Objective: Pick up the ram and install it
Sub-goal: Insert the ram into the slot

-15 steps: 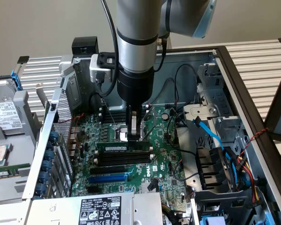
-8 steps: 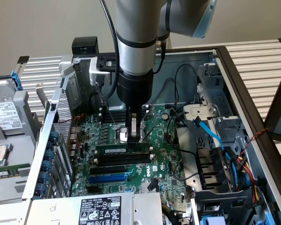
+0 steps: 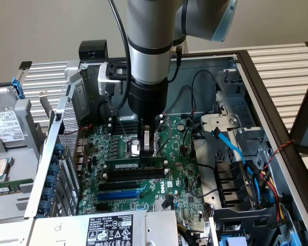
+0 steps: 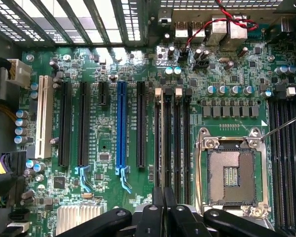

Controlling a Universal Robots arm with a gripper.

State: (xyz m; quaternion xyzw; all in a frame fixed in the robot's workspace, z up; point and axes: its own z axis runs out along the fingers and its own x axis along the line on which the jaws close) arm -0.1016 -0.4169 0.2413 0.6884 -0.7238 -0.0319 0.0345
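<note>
Open case (image 3: 210,62) on slatted table (image 3: 285,66); claw (image 3: 148,151) pinched narrow, seemingly on the ram (image 3: 128,165).

A robot arm (image 3: 149,31) with a smooth, silver-grey cylindrical tube, ringed by a thin black band just above a glossy black cylindrical wrist section (image 3: 148,100) that carries the end effector (image 3: 148,147). Farther up from the end effector sits a rounded joint with a pale blue cap (image 3: 223,20). A black cable (image 3: 120,31) runs along the tube down toward the end effector, and a small pale grey and black box (image 3: 109,79) is mounted beside the wrist section. The end effector (image 4: 163,210) has narrow, flat fingers (image 4: 158,200), dark with a pale metallic face. Behind them, black link bars (image 4: 103,222) fan outward, each with a round pivot screw (image 4: 121,213).
</note>
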